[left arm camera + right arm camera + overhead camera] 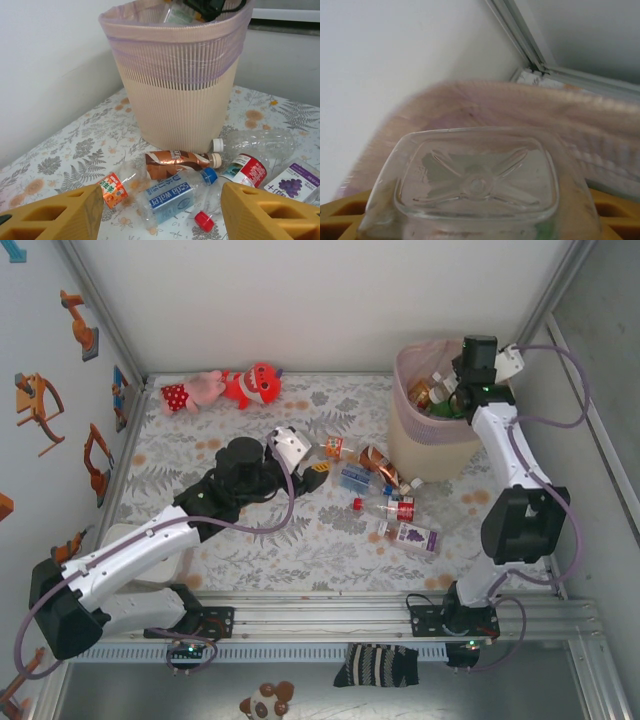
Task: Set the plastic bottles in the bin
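Observation:
The bin [432,435] stands at the far right of the table, with some bottles inside. My right gripper [462,392] hangs over its rim, shut on a clear square-bottomed bottle [477,180] that fills the right wrist view; the bin's pink rim [520,100] is blurred behind it. Several bottles lie left of and in front of the bin: a blue soda-water bottle [172,195], an orange-labelled one [114,189], a brown one [175,162], a red-labelled one [245,170], a purple-labelled one [295,181] and a clear one [260,142]. My left gripper [160,217] is open, held high above the table.
Red and pink plush toys [225,388] lie at the back left. A white box [125,538] sits under the left arm near the left wall. A striped sock [375,665] and a small plush toy [268,702] lie in front of the arm bases, off the mat.

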